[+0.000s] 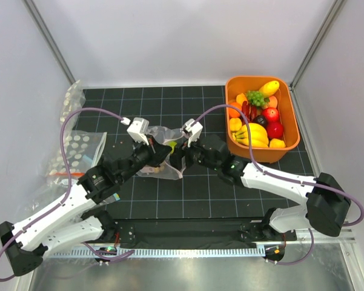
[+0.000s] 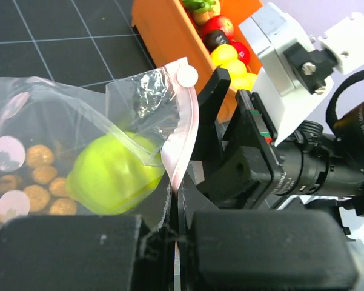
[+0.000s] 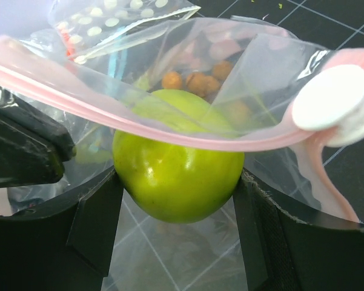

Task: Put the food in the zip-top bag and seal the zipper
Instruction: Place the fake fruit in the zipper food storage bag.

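With left claw (image 2: pixel 177 241) clenched on the pale pink zipper strip (image 2: pixel 188 128), push the glossy round green toy fruit (image 3: pixel 178 176), gripped by right claw (image 3: pixel 177 209) at the mouth of the clear dotted plastic bag (image 2: pixel 45 115), deeper before releasing

No legible text, label, brand or number on anything in view.

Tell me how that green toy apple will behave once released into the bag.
The green apple is round and glossy, so it will probably roll or slide on the slick film. The zip-top bag looks thin and crinkled, so it likely sags around it.
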